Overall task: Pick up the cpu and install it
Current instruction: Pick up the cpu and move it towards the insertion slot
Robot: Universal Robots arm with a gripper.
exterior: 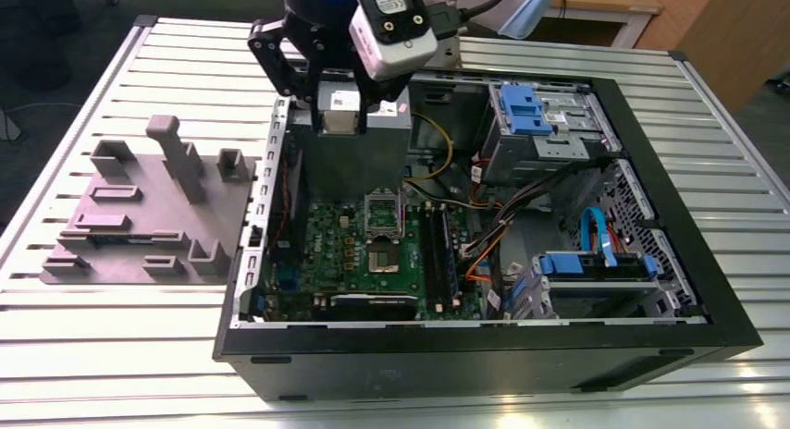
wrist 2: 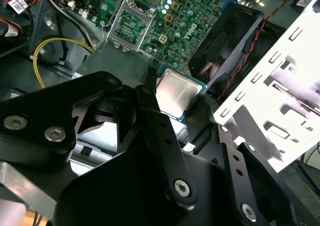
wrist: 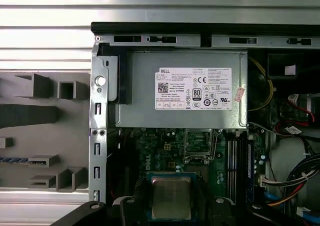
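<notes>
Holding the cpu (wrist 2: 177, 93) clenched in my jaws above the case (exterior: 494, 341). Mid-carry, I judge; seating demands squaring over the socket (exterior: 385, 212).

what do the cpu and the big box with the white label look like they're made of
cpu: metal top, satin silver-grey with soft reflections; the greenish rim looks like circuit board. box: probably sheet metal, dull grey, flat panel with crisp edges.

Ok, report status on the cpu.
Claw shut on cpu. Held above power supply, short of socket. No chip in socket.
</notes>
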